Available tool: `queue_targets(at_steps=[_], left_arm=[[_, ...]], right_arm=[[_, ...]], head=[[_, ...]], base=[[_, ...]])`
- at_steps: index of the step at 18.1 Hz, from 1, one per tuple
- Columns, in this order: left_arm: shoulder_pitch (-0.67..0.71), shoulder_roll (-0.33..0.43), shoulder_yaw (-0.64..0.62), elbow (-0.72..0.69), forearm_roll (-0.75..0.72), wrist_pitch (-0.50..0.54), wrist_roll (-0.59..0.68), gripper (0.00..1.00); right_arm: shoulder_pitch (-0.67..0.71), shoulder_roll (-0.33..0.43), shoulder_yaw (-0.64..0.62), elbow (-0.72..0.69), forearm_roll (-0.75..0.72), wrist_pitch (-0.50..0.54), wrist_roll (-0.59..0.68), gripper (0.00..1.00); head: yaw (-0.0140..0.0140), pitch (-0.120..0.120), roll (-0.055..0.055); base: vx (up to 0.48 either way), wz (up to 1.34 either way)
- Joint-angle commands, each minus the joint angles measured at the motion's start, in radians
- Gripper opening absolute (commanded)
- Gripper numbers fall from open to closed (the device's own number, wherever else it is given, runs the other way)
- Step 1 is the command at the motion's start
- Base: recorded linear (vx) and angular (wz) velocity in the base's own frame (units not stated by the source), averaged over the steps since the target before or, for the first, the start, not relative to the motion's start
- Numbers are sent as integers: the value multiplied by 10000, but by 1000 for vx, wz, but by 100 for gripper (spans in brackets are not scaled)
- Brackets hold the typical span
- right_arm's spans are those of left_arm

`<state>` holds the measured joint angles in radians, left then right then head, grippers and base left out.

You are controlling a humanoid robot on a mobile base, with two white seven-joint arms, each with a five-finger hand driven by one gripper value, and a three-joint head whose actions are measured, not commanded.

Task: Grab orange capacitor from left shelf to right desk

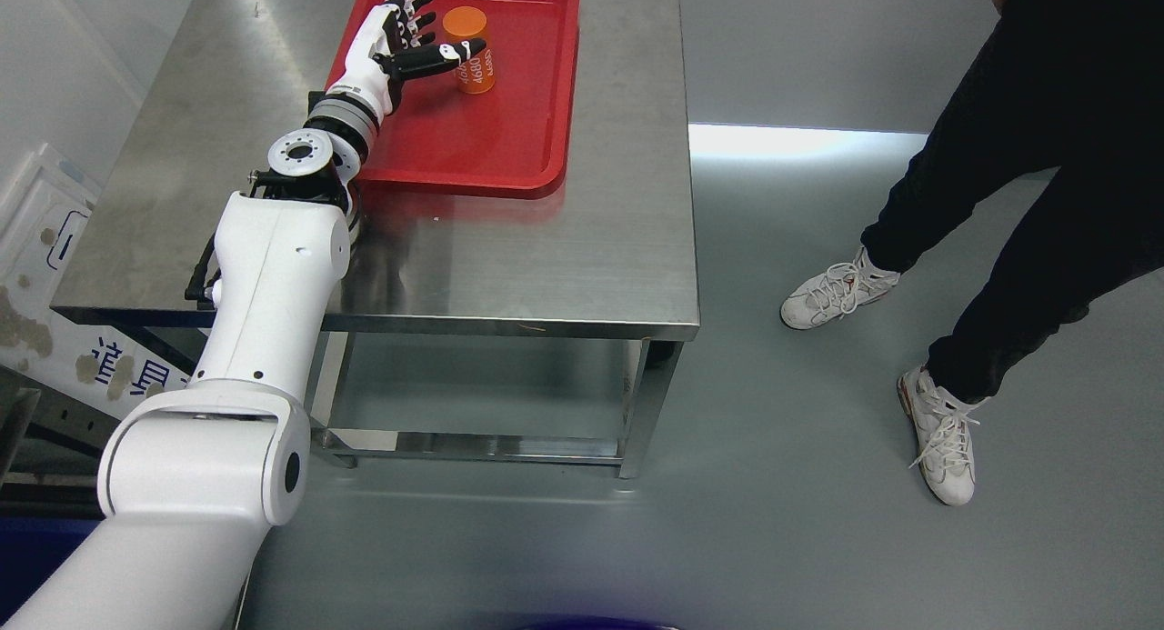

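Open robot hand [400, 32] beside orange capacitor [471, 50]

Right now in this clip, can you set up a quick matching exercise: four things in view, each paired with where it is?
Things:
1. orange cylinder
2. red tray
3. left hand
4. person's shoes

Places:
A. on the grey floor, right of the table
B. upright in the tray
C. open beside the cylinder, thumb across its front
D. on the steel table, at its far end

Pairs: 1-B, 2-D, 3-C, 4-A

red tray [509, 148] on steel table [582, 257] | person's white sneakers [841, 294] on floor
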<state>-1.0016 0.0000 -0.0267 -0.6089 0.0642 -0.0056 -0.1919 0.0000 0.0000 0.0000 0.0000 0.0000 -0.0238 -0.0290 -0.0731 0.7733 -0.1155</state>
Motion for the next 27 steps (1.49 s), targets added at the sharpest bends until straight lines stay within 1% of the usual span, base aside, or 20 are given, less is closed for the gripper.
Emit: queue_targets(at_steps=[1, 3, 4, 6, 10, 14, 15, 17, 19, 22, 24, 27], left_arm=[[-231, 175, 1873, -1224, 338, 71, -670, 98], [-94, 175, 2703, -1991, 828, 71, -994, 98], [120, 175, 3010, -2435, 1377, 71, -995, 99], [625, 175, 3227, -3187, 2010, -5, -950, 100], [2051, 175, 3534, -5212, 2043, -5, -934, 100], [3111, 175, 3230, -6287, 1982, -97, -980, 100], [3356, 183, 2955, -6487, 1875, -97, -965, 100], [3787, 963, 2204, -6627, 1248, -112, -934, 100], [3834, 1211, 2093, -6627, 1077, -113, -919, 100], [3956, 1258, 2093, -6612, 892, -128, -919, 100], [4064, 1258, 2078, -6581, 801, -402, -919, 100], [4294, 1212, 2093, -6581, -41, -649, -918, 100]], right_arm=[[199, -175, -123, -175, 46, -7, -1, 100], [199, -175, -123, -175, 46, 8, -1, 100], [199, -175, -123, -175, 46, -7, -1, 100], [199, -175, -123, -175, 46, -7, -1, 100], [199, -175, -123, -175, 46, -7, -1, 100], [199, -175, -123, -175, 46, -7, -1, 100], [199, -175, -123, -175, 46, -7, -1, 100], [199, -175, -123, -175, 46, 8, -1, 100], [199, -175, -123, -175, 46, -7, -1, 100], [199, -175, -123, -175, 46, -7, -1, 100], [199, -175, -123, -175, 46, -7, -1, 100], [199, -175, -123, -175, 46, -7, -1, 100]], head=[[0, 0, 0], [0, 0, 0], [0, 0, 0], [0, 0, 0], [0, 0, 0], [0, 0, 0], [0, 0, 0], [0, 0, 0], [0, 0, 0], [0, 0, 0], [0, 0, 0], [0, 0, 0]], base=[[0, 0], [0, 0], [0, 0], [0, 0], [0, 0], [0, 0], [0, 0], [0, 0], [0, 0], [0, 0], [0, 0], [0, 0]])
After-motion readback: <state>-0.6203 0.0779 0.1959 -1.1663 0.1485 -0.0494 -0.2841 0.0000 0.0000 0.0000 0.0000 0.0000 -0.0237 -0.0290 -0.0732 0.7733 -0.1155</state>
